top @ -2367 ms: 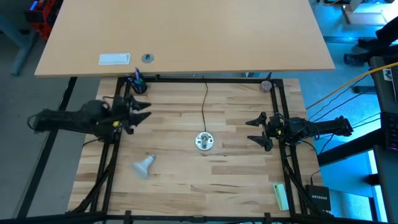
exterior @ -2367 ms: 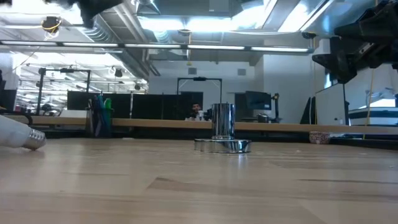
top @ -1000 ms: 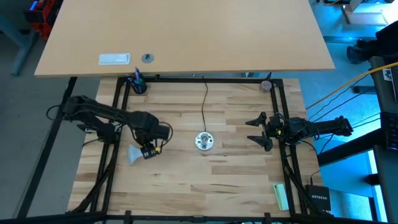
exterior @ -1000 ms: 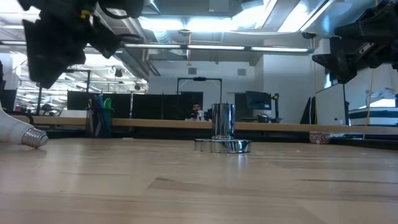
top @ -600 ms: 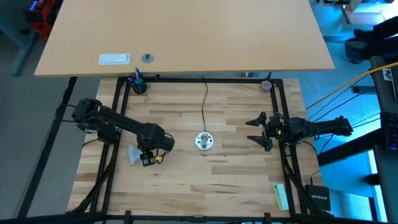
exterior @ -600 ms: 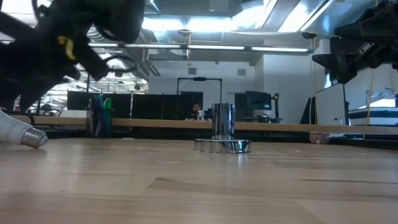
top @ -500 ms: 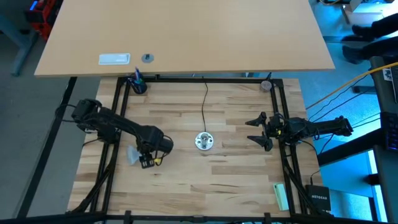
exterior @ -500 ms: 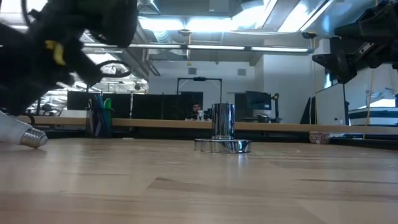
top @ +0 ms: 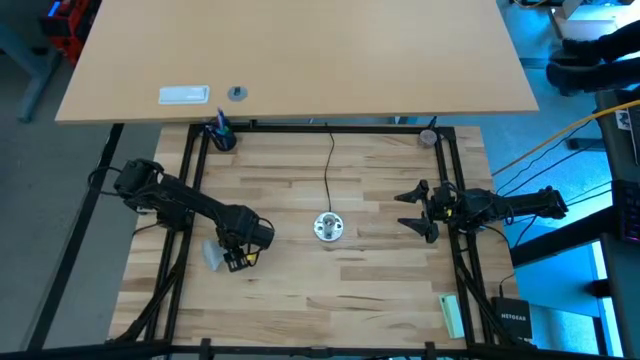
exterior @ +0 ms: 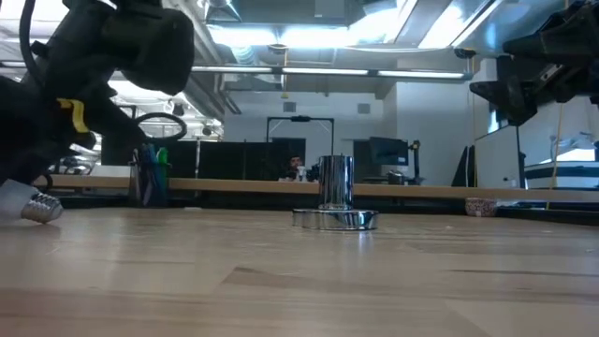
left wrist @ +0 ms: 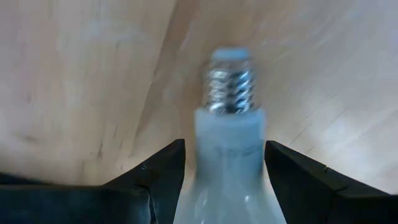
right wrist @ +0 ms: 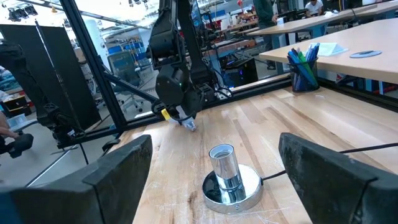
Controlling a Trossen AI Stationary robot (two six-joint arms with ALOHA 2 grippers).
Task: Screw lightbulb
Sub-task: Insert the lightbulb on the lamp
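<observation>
Lightbulb [left wrist: 227,149] is lying on its side on the wooden tabletop [top: 380,290] at the left, screw base pointing toward the middle. Left gripper [top: 234,258] is sitting low over it, jaws standing partly open on either side of the white neck, not visibly pressing it. Silver socket [top: 328,227] is standing upright at the centre. Right gripper [top: 412,210] is hanging at the right edge, jaws spread wide and holding nothing.

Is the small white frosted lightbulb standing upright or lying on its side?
Lying on its side: the small white frosted lightbulb rests flat on the wooden table, between the left gripper's fingers.
</observation>
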